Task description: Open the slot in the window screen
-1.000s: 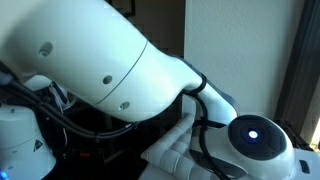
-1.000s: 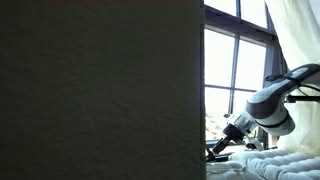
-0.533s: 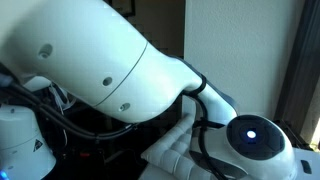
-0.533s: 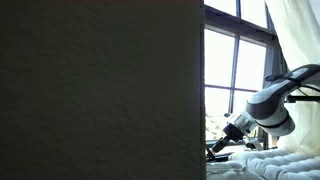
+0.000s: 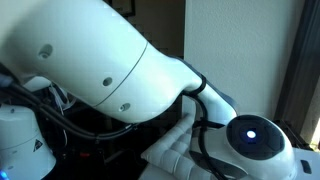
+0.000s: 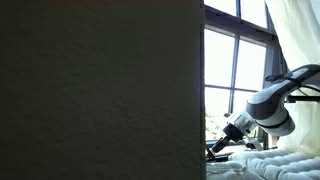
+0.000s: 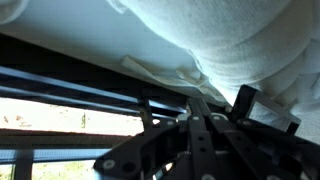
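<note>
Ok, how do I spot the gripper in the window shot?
In an exterior view, find the bright window right of the dark panel. Follow the white arm down to its lower edge: the gripper is the small black tip, unlike the pale fabric beneath.

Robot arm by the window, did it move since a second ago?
No. In an exterior view the robot arm sits at the same spot against the window frame.

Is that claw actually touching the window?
Cannot tell. In an exterior view the gripper sits low by the window, too small and dark; the wrist view shows neither contact nor gap.
</note>
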